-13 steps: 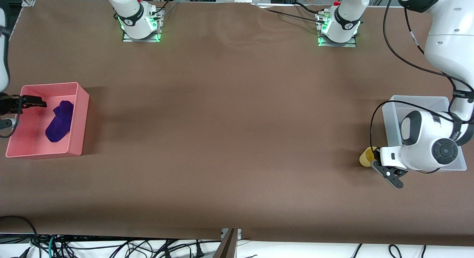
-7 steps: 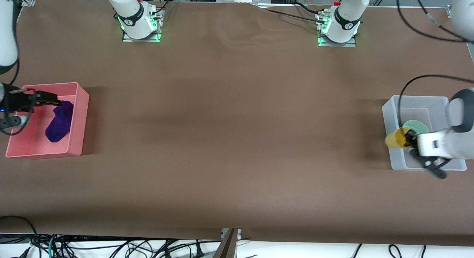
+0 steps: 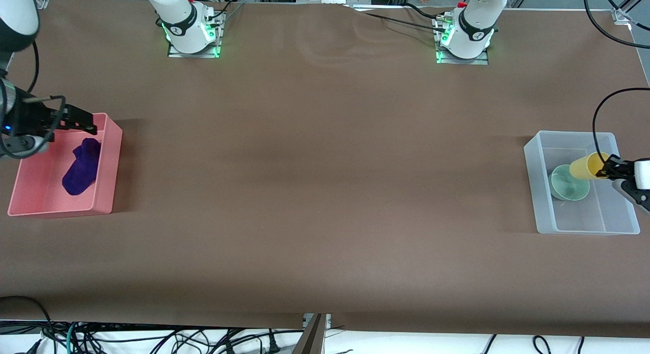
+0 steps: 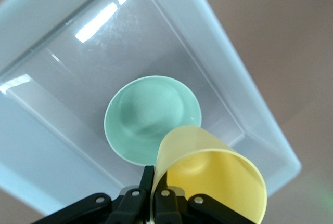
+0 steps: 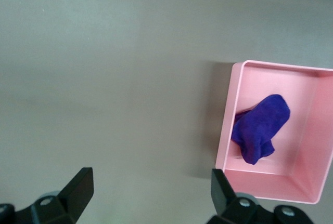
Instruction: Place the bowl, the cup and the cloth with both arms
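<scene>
The right tool [image 3: 81, 121] hangs over the pink bin [image 3: 112, 140], fingers spread and empty. The cloth [image 3: 81, 166] lies inside the bin, at about five o'clock from the tool. At the left arm's end, the left tool [image 3: 609, 170] pinches the cup [image 3: 586, 166] by its rim, tipped sideways over the clear bin [image 3: 532, 161]. The bowl [image 3: 567, 183] sits in there. I'd lower the cup beside the bowl, clear of the walls, then let go. The table [image 3: 325, 191] between the bins lies open.

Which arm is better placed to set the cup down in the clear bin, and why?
The left arm. Its pincer is shut on the cup over the clear bin, above the bowl. The right pincer is open over the pink bin holding the cloth.
</scene>
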### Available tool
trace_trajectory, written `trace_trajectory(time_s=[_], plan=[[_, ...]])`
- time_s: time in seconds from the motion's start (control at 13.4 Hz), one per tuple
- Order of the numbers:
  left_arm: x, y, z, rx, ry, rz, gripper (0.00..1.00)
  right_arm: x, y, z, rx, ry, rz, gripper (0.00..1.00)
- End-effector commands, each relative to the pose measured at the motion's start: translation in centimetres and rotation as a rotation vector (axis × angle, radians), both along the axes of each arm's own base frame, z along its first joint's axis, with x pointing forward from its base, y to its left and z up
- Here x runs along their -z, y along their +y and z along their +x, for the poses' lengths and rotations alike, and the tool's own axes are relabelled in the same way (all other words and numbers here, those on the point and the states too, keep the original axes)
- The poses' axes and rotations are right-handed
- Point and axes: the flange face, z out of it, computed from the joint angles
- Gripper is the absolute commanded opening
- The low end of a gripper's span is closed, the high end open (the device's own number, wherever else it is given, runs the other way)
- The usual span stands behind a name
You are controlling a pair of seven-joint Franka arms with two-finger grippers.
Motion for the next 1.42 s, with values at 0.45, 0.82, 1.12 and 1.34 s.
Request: trace_trajectory(time_s=[0.45, 0.82, 1.12, 1.34], plan=[[-0.1, -1.2, 0.7, 0.104, -0.101, 0.058, 1.00, -3.8, -0.4, -4.1, 0.113, -0.007, -0.035, 1.00], [-13.5, -13.1, 1.7, -0.003, -0.070, 0.092, 1.00, -3.5, 0.6, -4.5, 0.100, 0.047, -0.083, 1.00], [-23.3, -24.2, 1.0, -0.241, -0.070, 0.150, 1.00, -3.3, 0.5, -3.9, 0.102, 0.058, -0.078, 1.00], [-27.2, -29.2, -0.1, -0.313, -0.113, 0.149, 1.00, -3.3, 0.5, -3.8, 0.107, 0.064, -0.072, 1.00]])
